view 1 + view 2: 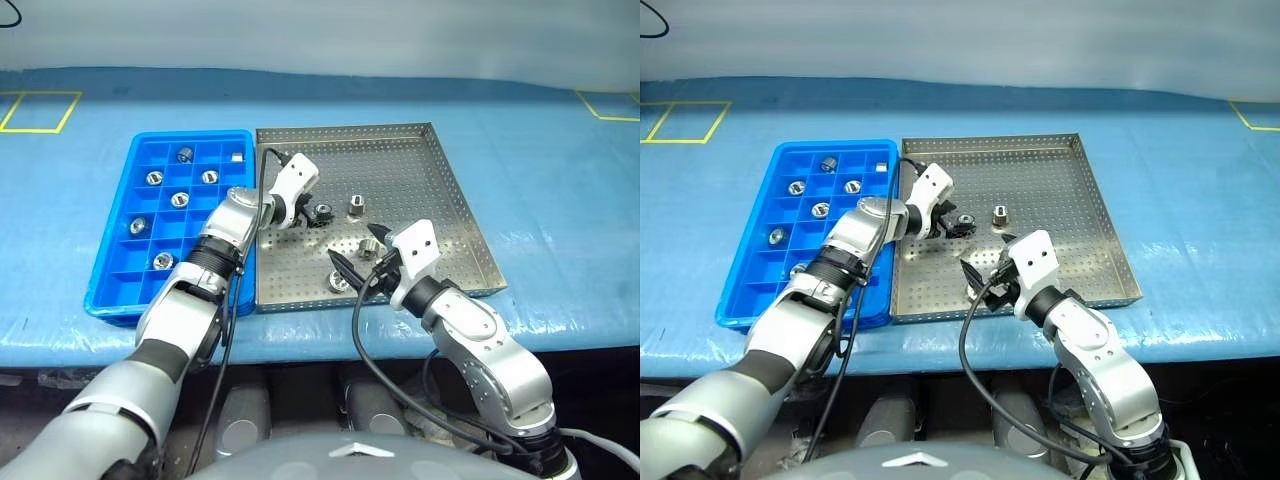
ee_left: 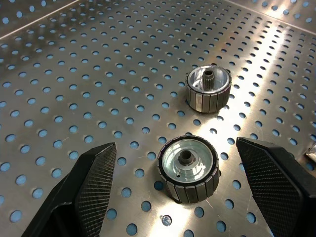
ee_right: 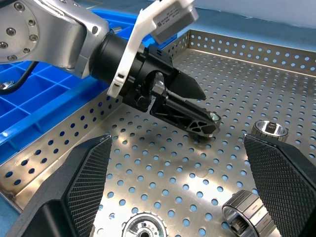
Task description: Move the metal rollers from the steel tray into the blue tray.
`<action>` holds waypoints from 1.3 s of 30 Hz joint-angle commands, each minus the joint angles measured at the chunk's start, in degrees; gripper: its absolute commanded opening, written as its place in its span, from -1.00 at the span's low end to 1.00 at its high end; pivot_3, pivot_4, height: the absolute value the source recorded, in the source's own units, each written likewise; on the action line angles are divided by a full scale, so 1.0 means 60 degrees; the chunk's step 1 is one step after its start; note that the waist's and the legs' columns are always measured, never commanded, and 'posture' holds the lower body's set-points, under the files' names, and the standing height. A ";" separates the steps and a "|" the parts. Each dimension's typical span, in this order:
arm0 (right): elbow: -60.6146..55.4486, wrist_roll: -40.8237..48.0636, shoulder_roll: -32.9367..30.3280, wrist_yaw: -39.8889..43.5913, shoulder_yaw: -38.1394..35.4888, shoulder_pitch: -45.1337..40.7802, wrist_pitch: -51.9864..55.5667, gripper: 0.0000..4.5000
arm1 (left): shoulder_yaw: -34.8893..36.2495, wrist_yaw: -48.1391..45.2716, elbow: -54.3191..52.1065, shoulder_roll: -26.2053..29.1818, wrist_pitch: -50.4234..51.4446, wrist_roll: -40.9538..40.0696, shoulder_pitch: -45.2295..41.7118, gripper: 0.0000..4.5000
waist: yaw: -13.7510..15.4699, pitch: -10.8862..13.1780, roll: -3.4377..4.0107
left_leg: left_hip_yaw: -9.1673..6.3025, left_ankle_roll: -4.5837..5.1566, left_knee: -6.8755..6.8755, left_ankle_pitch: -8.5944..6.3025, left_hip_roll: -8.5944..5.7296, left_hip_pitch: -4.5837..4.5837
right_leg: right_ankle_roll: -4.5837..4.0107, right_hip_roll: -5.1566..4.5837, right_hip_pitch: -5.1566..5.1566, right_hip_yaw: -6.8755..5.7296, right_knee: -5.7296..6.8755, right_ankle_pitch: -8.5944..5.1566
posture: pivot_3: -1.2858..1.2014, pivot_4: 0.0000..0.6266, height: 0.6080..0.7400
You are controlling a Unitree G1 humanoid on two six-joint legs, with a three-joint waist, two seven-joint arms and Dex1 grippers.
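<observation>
Rollers (image 2: 188, 168) remain on the steel tray (image 1: 455, 190); left end effector (image 2: 177, 182) straddles one, wide, ready to pinch; right end effector (image 3: 177, 197) idles wide.

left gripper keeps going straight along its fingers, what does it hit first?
Likely the nearer metal roller, lying between the open left gripper fingers on the steel tray. A second roller lies just beyond; depth is unclear.

Both arms are built of rounded silver-grey shells with black ribbed joint bands. Behind the black fingers (image 3: 185, 116) of the left gripper (image 1: 318, 214) sits a white plate bearing a printed label; the right gripper (image 1: 362, 250) has a similar white housing. Black cables loop back from each. The finger pads are cross-hatched.
</observation>
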 commanded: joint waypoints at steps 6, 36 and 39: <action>-0.0351 -0.0014 0.0087 -0.0076 -0.0215 0.0029 -0.0168 1.00 | 0.0148 0.0423 0.0662 -0.0333 -0.0744 0.0653 -0.0229 0.82 | -0.0011 -0.0001 0.0000 | -0.0001 0.0000 0.0004 0.0000 -0.0002 0.0003 | 0.0004 -0.0002 0.0006 0.0001 0.0001 0.0002 | 0.01 -0.52 1.00; 0.0868 0.0020 0.0359 0.0855 0.0983 -0.1231 -0.0149 1.00 | 0.6193 0.1546 -1.2343 0.3351 0.2536 -0.2218 0.7570 -0.18 | 0.0357 0.0005 0.0005 | -0.0003 -0.0006 -0.0001 0.0003 0.0020 0.0022 | -0.0023 -0.0003 0.0009 -0.0012 0.0014 -0.0012 | 0.19 -0.52 1.00; 0.1031 0.0039 0.0448 0.1004 0.1117 -0.1385 -0.0152 1.00 | 0.6758 0.1194 -1.3006 0.3733 0.2594 -0.2542 0.8934 -0.18 | 0.0514 0.0007 0.0003 | -0.0001 -0.0007 0.0000 0.0003 0.0022 0.0022 | -0.0058 -0.0007 0.0010 -0.0015 0.0009 -0.0033 | 0.22 -0.52 1.00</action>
